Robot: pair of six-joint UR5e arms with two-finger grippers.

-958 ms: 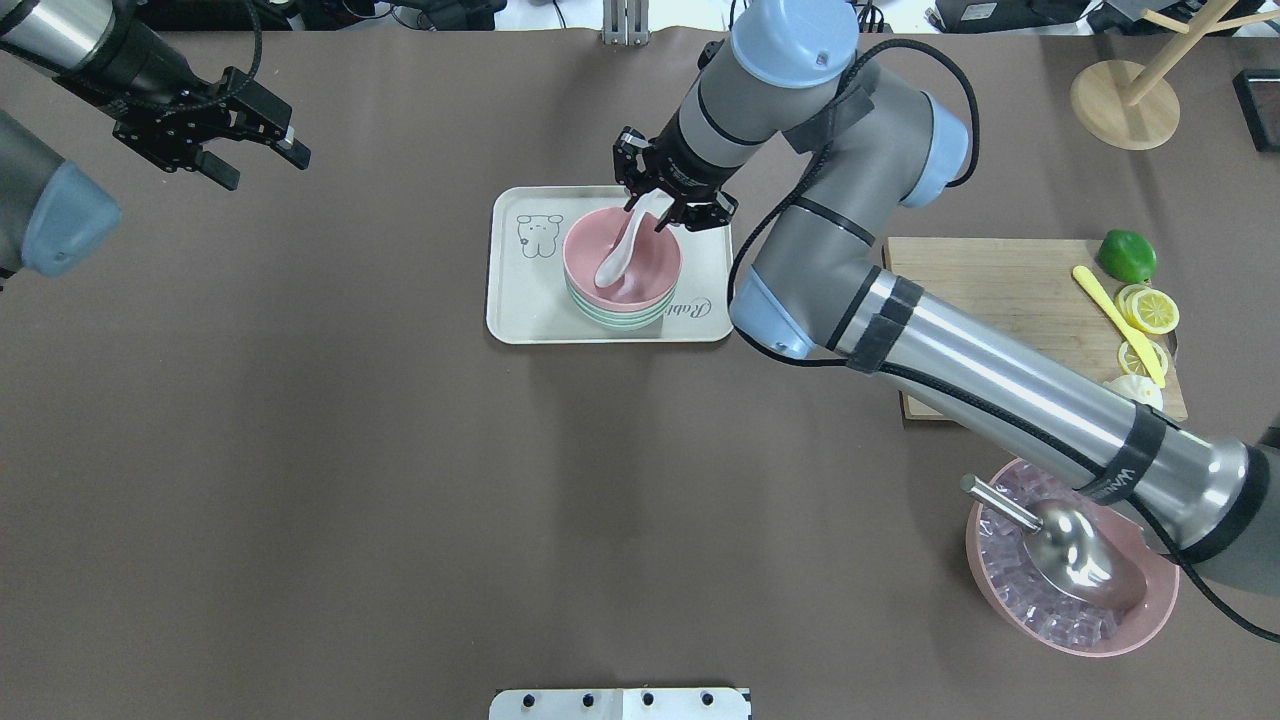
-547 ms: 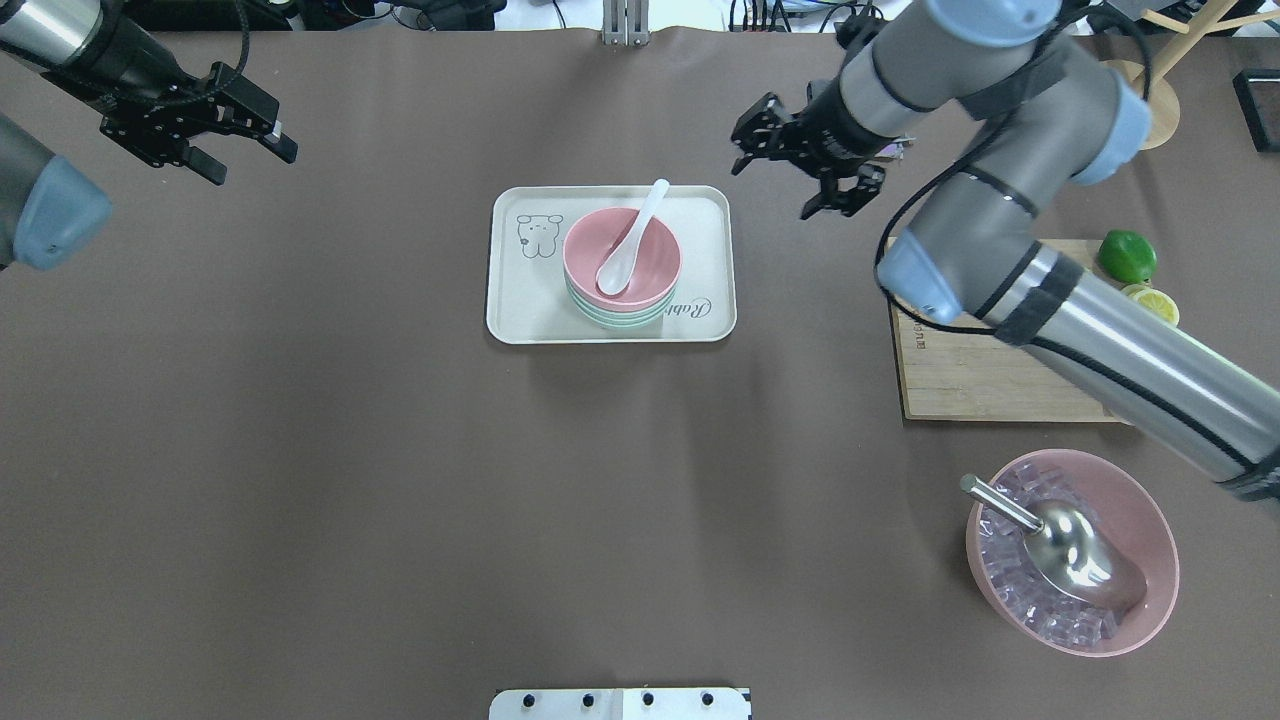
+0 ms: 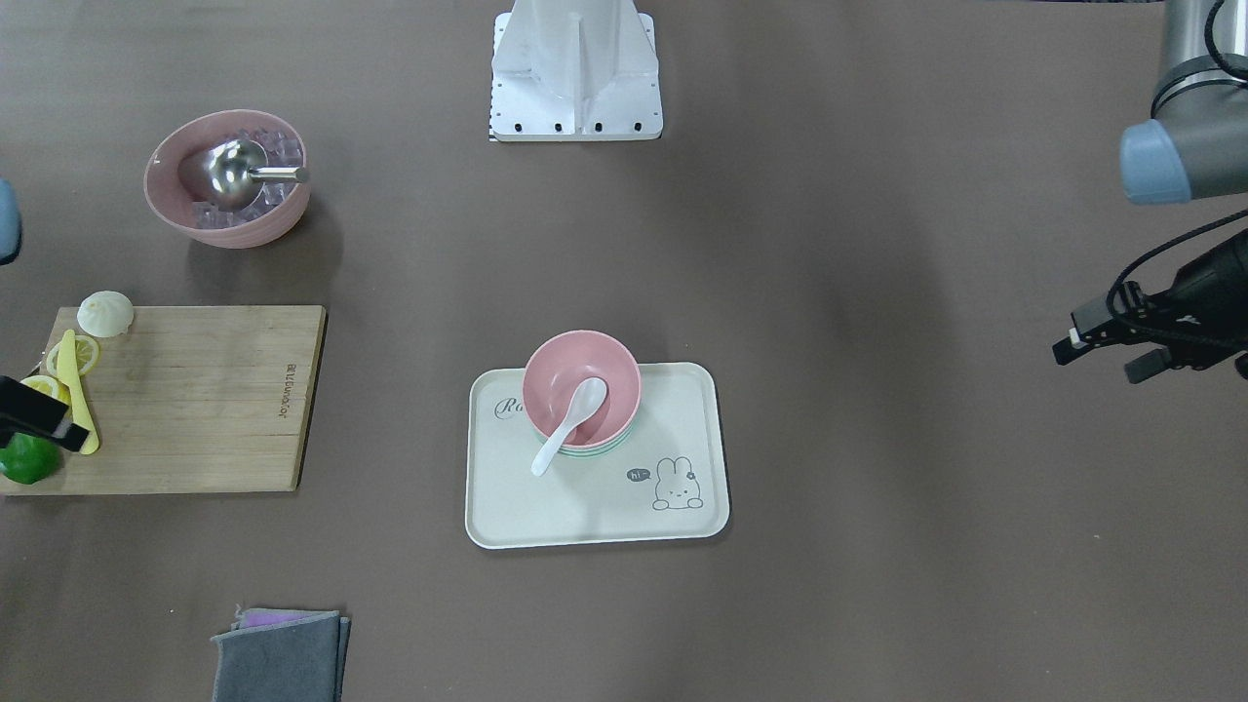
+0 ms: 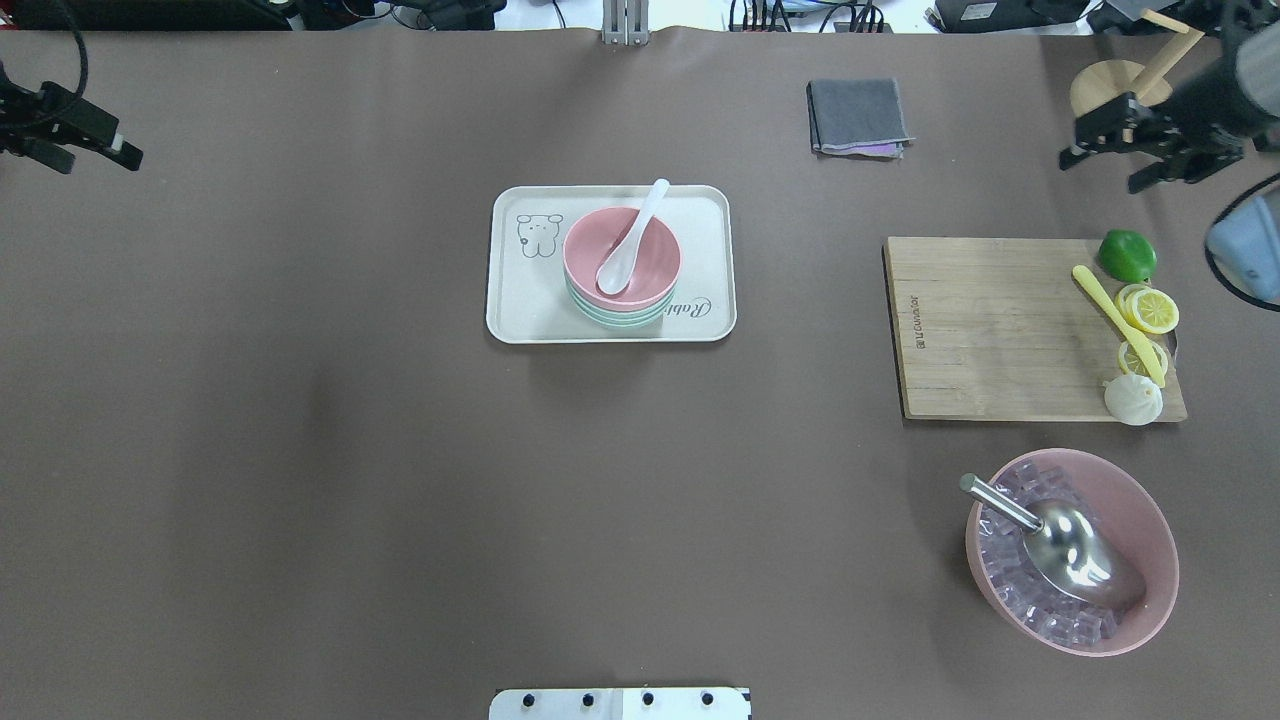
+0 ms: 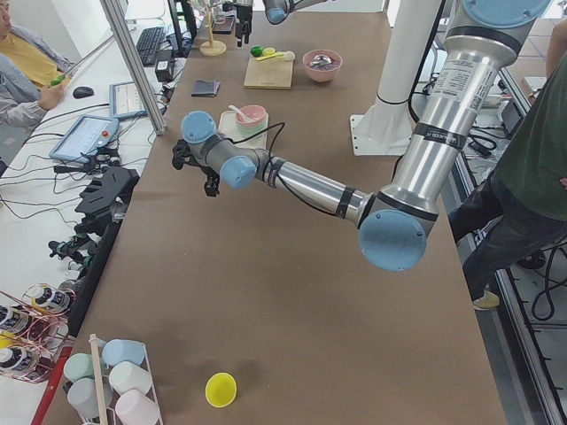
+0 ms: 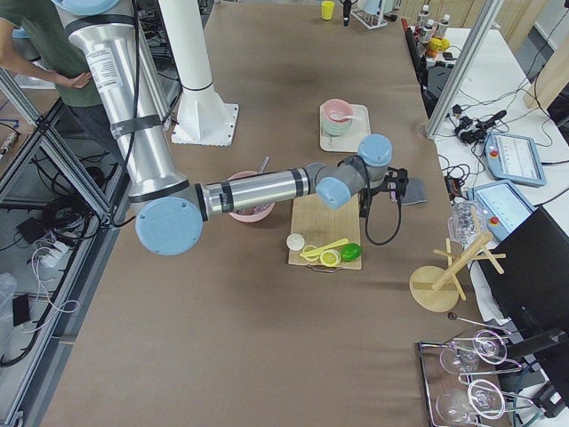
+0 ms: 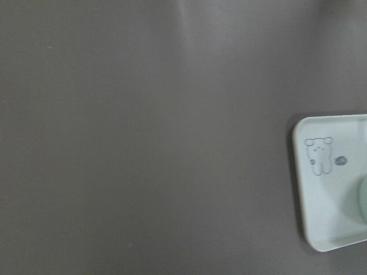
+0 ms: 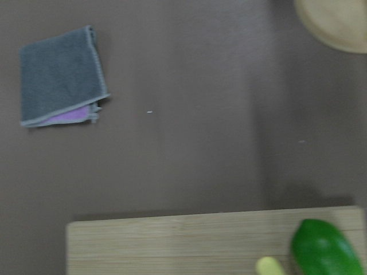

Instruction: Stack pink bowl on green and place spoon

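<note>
Overhead exterior view, going left to right: the left gripper (image 4: 92,160) hangs out at the far left edge of the table, jaws spread apart and holding nothing, well away from everything else. Around the middle sits the cream tray (image 4: 520,300) with a little cartoon animal printed on it. On the tray the pink bowl (image 4: 655,270) is nested into the green bowl (image 4: 615,320) (you only see a thin mint rim peeking out underneath). The white spoon (image 4: 632,240) lies in the pink bowl, scoop end down inside and the handle leaning up over the far rim. Both grippers are well apart from that stack. Further right, near the far edge of the table, there's a folded grey cloth (image 4: 858,115) with a bit of purple showing under it. Then comes the wooden cutting board (image 4: 990,330), with a lime (image 4: 1127,256), some lemon slices (image 4: 1152,310) and a yellow knife (image 4: 1110,314) crowded along its right side. On the robot's side of the board is a bigger pink ice bowl (image 4: 1168,585) with a metal scoop (image 4: 1085,560) resting in the cubes. Far right, the right gripper (image 4: 1110,170) hovers over the table just beside the round base of a wooden rack (image 4: 1100,85), jaws also open and empty. The front-facing camera shows the left one's fingers apart too.
</note>
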